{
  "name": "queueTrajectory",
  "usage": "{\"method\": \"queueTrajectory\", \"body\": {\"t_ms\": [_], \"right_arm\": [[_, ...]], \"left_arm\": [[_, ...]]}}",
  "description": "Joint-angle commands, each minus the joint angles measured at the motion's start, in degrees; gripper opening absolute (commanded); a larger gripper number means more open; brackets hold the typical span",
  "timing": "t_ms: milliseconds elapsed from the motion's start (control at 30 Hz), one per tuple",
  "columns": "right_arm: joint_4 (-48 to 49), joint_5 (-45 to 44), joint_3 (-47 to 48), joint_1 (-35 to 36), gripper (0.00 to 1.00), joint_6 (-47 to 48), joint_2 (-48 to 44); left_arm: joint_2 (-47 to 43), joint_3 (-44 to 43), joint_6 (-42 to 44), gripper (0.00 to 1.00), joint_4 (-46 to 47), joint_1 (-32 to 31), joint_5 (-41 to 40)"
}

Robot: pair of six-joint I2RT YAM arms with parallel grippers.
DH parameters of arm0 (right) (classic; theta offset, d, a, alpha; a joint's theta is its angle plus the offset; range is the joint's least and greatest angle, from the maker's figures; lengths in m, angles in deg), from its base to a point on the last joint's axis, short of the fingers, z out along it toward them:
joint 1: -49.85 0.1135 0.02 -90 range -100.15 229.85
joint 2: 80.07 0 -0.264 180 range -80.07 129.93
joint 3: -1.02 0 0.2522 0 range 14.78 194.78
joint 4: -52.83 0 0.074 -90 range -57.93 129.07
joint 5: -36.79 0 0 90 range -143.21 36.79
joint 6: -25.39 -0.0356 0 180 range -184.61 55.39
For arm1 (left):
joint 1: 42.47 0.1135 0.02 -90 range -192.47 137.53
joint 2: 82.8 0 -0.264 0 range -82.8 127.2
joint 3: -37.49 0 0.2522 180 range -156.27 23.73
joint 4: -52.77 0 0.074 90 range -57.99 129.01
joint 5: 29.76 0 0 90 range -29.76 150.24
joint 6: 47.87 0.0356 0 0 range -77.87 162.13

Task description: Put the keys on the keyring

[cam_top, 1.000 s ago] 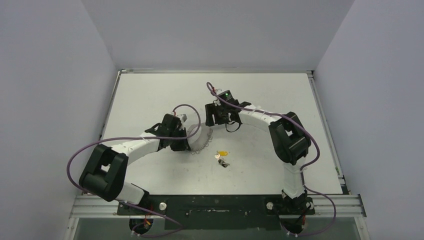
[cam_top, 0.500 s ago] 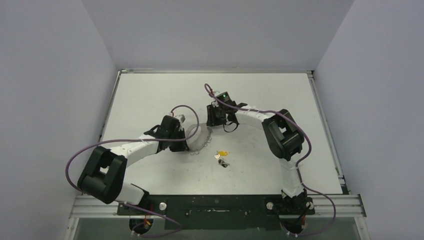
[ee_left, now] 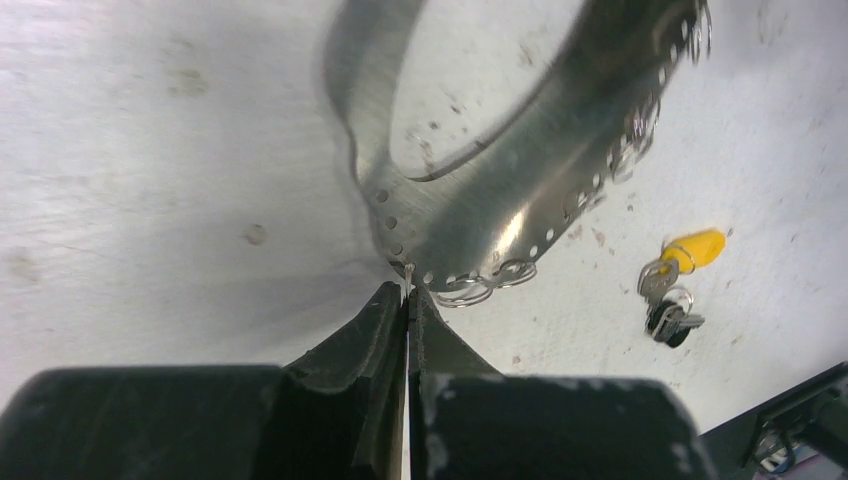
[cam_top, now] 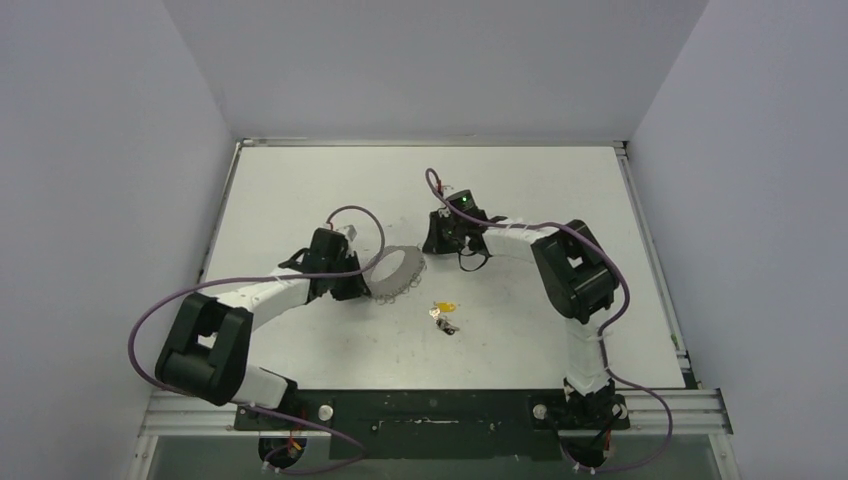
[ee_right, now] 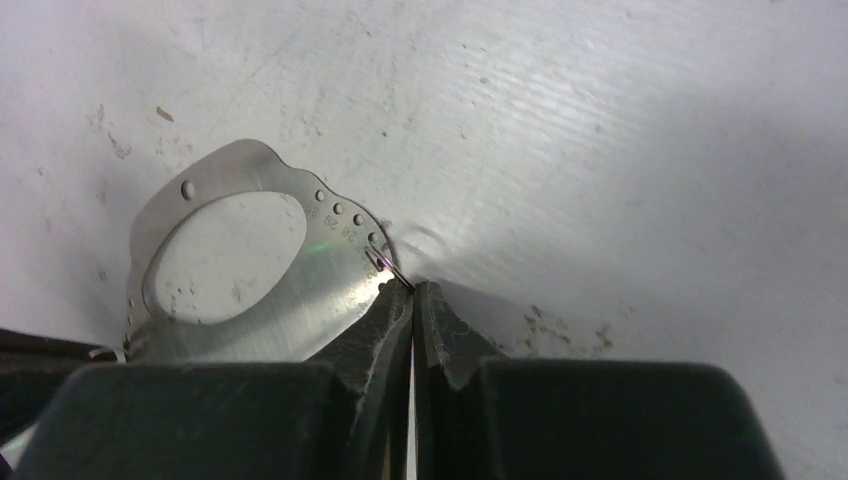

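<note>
The keyring [cam_top: 400, 268] is a flat silvery loop with holes and small wire rings along its edge, stretched between both grippers. My left gripper [ee_left: 408, 292] is shut, pinching a thin wire at the keyring's [ee_left: 520, 190] near edge. My right gripper [ee_right: 413, 288] is also shut, its tips nipping a small ring on the far edge of the keyring [ee_right: 325, 295]. The keys lie on the table apart from both grippers: a yellow-headed key [cam_top: 445, 306] and a black-headed key [cam_top: 447, 326], joined by small rings. In the left wrist view they are the yellow-headed key [ee_left: 692, 249] and black-headed key [ee_left: 672, 322], at right.
The white table [cam_top: 300, 190] has raised rails at its back and right edges. Purple cables [cam_top: 355, 215] loop over both arms. The arm bases and a black mounting bar [cam_top: 430, 410] line the near edge.
My right gripper has shut on a small ring of the keyring. The left arm has pulled back to the left, and the keyring now spans the two grippers.
</note>
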Motion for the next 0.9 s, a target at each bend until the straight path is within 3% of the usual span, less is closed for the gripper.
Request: {"method": "queueTrajectory", "body": {"t_ms": [0, 267, 300, 367, 433, 533, 667, 867], "right_arm": [[-0.85, -0.32, -5.76, -1.81, 0.00, 0.12, -4.93], [-0.24, 1.84, -15.05, -1.97, 0.00, -2.06, -11.84], [-0.23, 1.85, -16.10, -2.02, 0.03, -2.17, -12.73], [-0.53, 0.92, -16.99, -2.17, 0.12, -1.72, -14.05], [-1.07, -0.19, -17.34, -2.46, 0.30, -1.13, -15.21], [-1.59, -1.11, -17.08, -2.99, 0.53, -0.47, -16.13], [-1.99, -1.04, -15.59, -3.44, 0.57, 0.08, -15.08], [-0.95, 2.30, -13.76, -3.28, 0.52, -0.51, -12.27]], "left_arm": [[0.87, -0.54, -1.00, 0.00, 3.55, 4.72, 3.31], [5.89, -5.14, 0.42, 0.00, 3.07, 6.83, 2.78], [6.40, -5.63, 0.58, 0.04, 2.87, 6.83, 2.25], [6.44, -6.14, 0.78, 0.28, 2.61, 6.83, 1.17], [5.25, -5.98, 0.81, 0.50, 2.39, 6.83, -0.08], [2.50, -4.86, 0.81, 0.61, 2.42, 6.83, -1.02], [-0.35, -2.56, 0.79, 0.62, 2.86, 7.01, -0.50], [-1.79, 2.02, -0.10, 0.57, 7.90, 7.01, 4.69]]}}
